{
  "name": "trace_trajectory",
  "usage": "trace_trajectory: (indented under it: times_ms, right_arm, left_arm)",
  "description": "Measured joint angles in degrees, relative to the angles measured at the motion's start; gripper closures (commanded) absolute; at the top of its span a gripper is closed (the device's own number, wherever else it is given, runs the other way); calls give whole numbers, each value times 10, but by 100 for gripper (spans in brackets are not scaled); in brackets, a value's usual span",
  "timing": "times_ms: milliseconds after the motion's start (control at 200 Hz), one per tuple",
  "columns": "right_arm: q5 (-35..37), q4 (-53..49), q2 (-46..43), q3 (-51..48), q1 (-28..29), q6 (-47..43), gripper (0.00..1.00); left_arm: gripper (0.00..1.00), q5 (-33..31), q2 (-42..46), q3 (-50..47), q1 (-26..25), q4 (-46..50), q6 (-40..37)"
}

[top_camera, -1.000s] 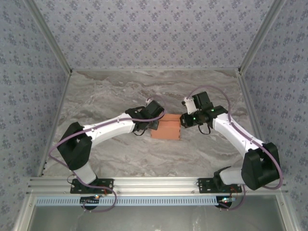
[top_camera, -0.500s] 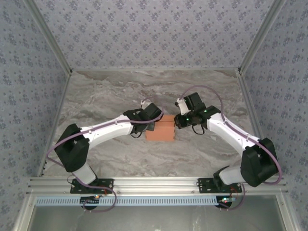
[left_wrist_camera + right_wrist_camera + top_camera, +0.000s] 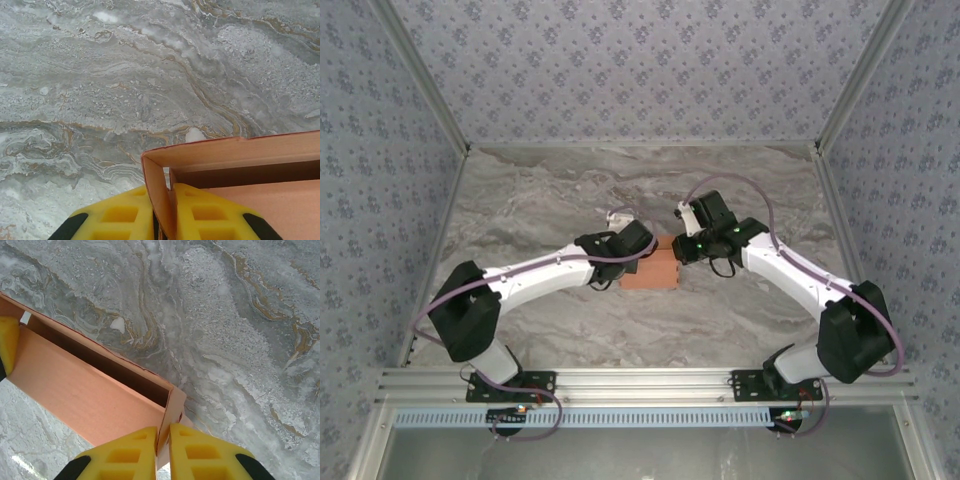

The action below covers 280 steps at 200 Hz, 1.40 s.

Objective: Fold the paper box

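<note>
Box (image 3: 652, 275): thin card, probably light, flimsy, crease-prone; pinched at left wall by left fingers (image 3: 117, 220), right wall by right fingers (image 3: 200, 455); best gripped there.

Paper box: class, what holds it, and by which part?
Both grippers hold the paper box: the left gripper pinches its left end wall, the right gripper its right end wall.

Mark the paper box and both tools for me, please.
paper box (image 3: 658, 274), top external view, its salmon face.
left tool (image 3: 162, 195), left wrist view, between yellow fingertips pinching a wall of the paper box.
right tool (image 3: 161, 432), right wrist view, between yellow fingertips pinching the opposite wall.
</note>
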<state>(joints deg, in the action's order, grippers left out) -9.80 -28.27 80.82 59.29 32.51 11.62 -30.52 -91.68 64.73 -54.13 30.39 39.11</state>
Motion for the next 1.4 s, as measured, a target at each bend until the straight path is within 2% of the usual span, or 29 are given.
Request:
trace_trajectory:
  times_ms: [215, 405, 555, 775, 815, 924, 1049, 1154, 1274, 1399]
  right_arm:
    - [-6, 31, -6, -32, 0, 0, 78]
    - [-47, 59, -24, -60, -16, -2, 70]
    - [-106, 80, -83, -97, -57, -25, 55]
    - [-146, 95, -204, -134, -108, -186, 25]
    - [-149, 101, -211, -138, -115, -217, 23]
    - [-182, 111, -187, -140, -157, -304, 17]
    - [-281, 63, -118, -127, -196, -483, 12]
    - [-299, 60, -86, -127, -156, -575, 12]
    - [-268, 106, -53, -127, -97, -615, 11]
    - [-242, 141, -26, -127, -92, -637, 11]
  left_arm:
    - [84, -50, 17, -41, -31, -45, 0]
    - [84, -81, 20, -64, -41, -80, 0]
    - [84, -104, 20, -76, -45, -100, 0]
    - [84, -116, 25, -95, -48, -136, -4]
    - [84, -118, 28, -102, -48, -144, -7]
    - [84, -118, 42, -126, -48, -173, -16]
    - [83, -117, 60, -155, -48, -203, -29]
    - [82, -117, 68, -168, -48, -219, -37]
    - [82, -118, 73, -182, -48, -243, -41]
    - [83, -118, 75, -189, -48, -257, -42]
